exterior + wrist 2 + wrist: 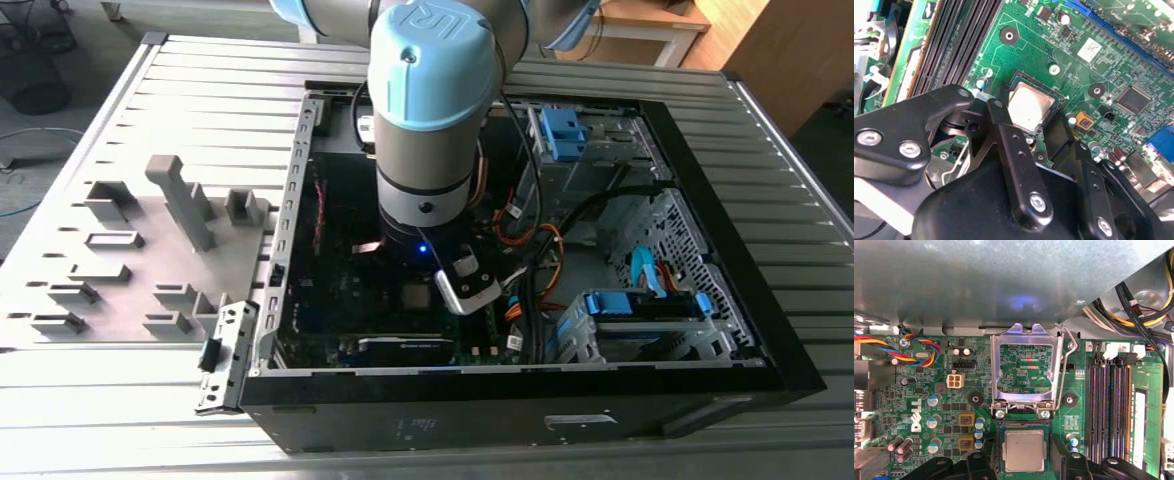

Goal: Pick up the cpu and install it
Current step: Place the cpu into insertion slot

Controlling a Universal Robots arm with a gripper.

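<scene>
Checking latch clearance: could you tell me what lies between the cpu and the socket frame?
In the first wrist view, the hinge bar and its screws lie between cpu and frame.

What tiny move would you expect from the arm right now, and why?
Probably none, just the fingers closing in place. The cpu lies flat in its socket, and the gripper stands open with a finger on either side and a gap showing. With the metal frame swung open beside it, nothing looks gripped.
</scene>
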